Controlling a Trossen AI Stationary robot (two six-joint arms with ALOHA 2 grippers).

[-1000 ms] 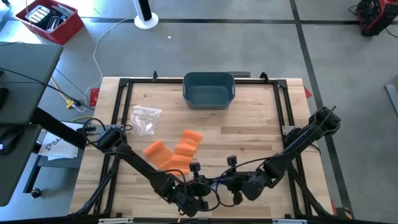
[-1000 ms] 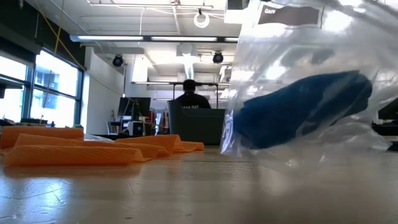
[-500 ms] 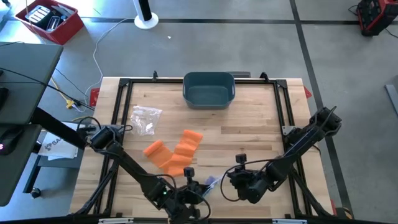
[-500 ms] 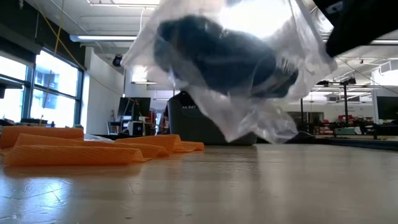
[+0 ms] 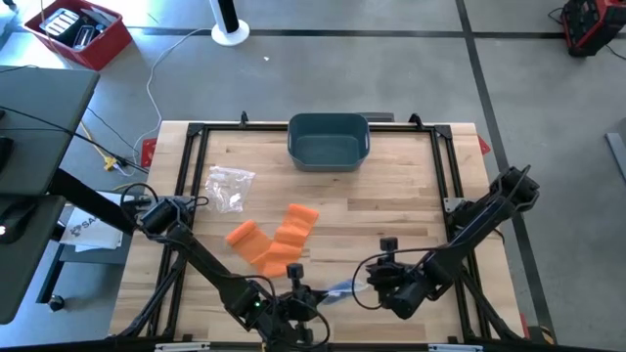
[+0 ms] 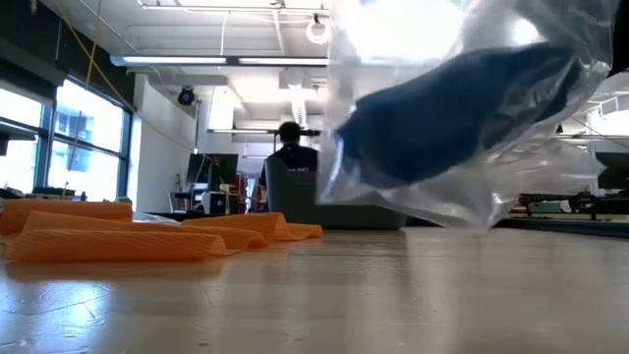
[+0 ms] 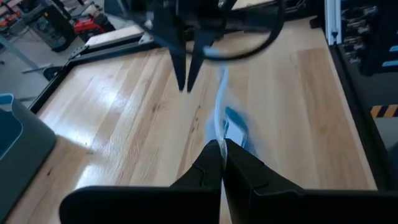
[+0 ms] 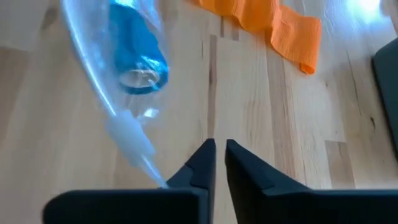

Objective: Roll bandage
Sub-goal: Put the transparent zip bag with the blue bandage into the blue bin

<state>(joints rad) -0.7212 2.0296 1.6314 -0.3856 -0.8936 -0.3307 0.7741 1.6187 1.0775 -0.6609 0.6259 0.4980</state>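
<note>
bandage roll (image 8: 138, 57), blue, sits inside a clear plastic bag (image 6: 472, 108) hanging above the surface (image 5: 391, 196) near its front edge. left claw (image 7: 221, 151) is clenched on the bag's edge. right claw (image 8: 216, 149) is just beside the bag, fingers slightly parted, grasping nothing. teal bin (image 5: 329, 140) at the back looks empty. orange bandage (image 5: 279, 242) lies unrolled mid-surface; no writing is legible.

I see the teal bin (image 5: 329, 140) sitting at the far edge of the wooden table (image 5: 391, 210), mid-width. A crumpled clear plastic bag (image 5: 230, 187) lies on the boards toward the left. Off the table, a red crate (image 5: 77, 32) sits on the grey floor, and a person (image 6: 293, 155) shows in the room behind.
</note>
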